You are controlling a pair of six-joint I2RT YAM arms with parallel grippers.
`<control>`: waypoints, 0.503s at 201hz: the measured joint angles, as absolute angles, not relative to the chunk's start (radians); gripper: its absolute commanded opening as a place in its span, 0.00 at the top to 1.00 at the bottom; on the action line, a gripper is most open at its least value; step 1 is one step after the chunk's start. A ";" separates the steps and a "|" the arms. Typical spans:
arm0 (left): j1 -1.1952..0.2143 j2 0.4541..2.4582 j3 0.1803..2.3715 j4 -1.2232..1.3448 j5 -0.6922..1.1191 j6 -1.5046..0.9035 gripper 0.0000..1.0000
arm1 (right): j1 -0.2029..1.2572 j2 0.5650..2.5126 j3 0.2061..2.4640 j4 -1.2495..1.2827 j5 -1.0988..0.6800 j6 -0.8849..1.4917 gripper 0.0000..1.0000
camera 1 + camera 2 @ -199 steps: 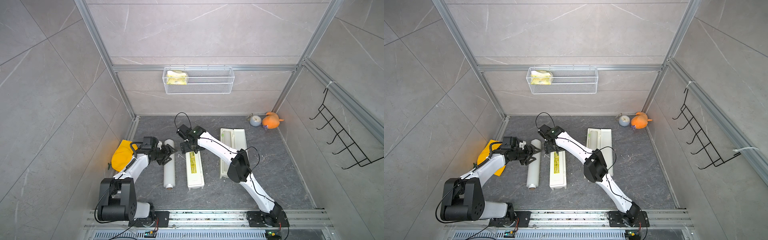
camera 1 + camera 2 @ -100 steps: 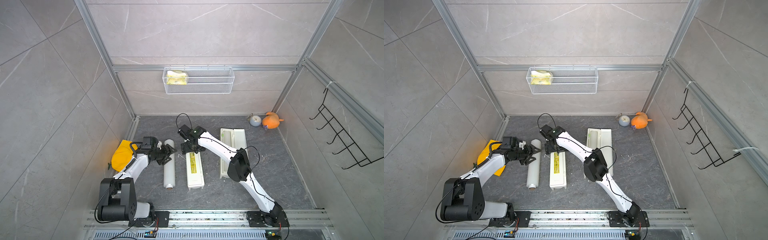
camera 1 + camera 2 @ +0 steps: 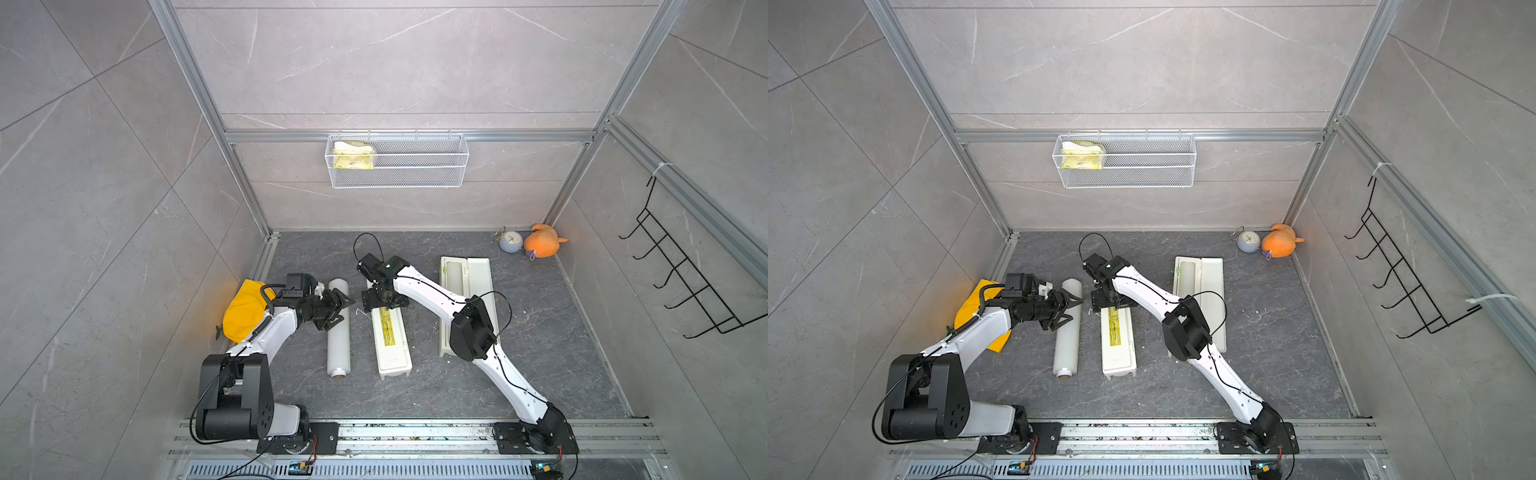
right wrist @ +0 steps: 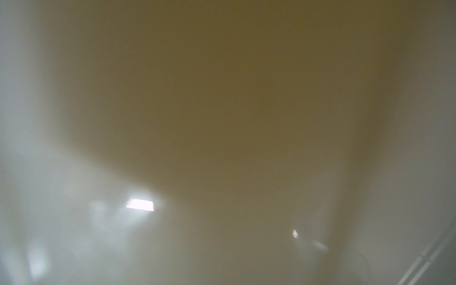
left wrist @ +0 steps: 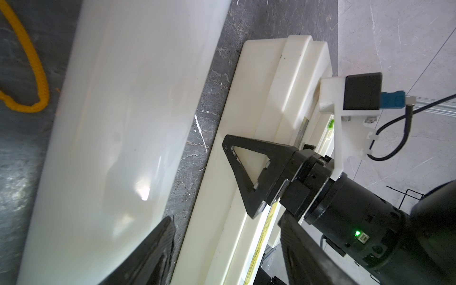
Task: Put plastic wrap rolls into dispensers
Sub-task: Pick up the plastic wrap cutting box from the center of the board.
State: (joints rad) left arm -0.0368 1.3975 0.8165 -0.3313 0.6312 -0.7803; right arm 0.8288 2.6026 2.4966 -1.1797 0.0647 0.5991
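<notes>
Saw a rail (image 3: 415, 434) along the near edge. Just beyond it, found a roll of wrap (image 3: 338, 345) lying loose on the grey floor (image 3: 540, 374), left of centre, running near to far, brown core at the near end. Found a closed dispenser (image 3: 392, 347) just right of it, parallel, not touching, yellow label up. Caught the left gripper (image 3: 347, 309) hovering over the far half of the roll, spread partway, pinching nothing. In the left wrist view, placed the roll to one side of the fingers (image 5: 153, 251) and the closed dispenser between them. Saw the right gripper (image 3: 384, 300) set over the far end of the closed dispenser, opened wide, gripping nothing. Got only a blur from the right wrist view. Farther right, noted an open dispenser (image 3: 478, 274) lying flat, possibly with a second roll (image 3: 453, 276) in its left half. Spotted a yellow cloth (image 3: 241, 316) by the left wall, a small clock (image 3: 510, 242) and an orange toy (image 3: 540, 245) in the far right corner, and a wire basket (image 3: 415, 174) on the far wall.
</notes>
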 measured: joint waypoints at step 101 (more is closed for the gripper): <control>-0.028 1.401 0.841 -0.281 0.696 -0.773 0.27 | 0.760 2.163 1.835 -0.778 -0.128 0.557 0.13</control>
State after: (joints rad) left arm -0.0280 1.4010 0.8406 -0.2810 0.6960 -0.7734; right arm 0.7605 2.1632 1.8347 -0.7784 -0.1276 0.5571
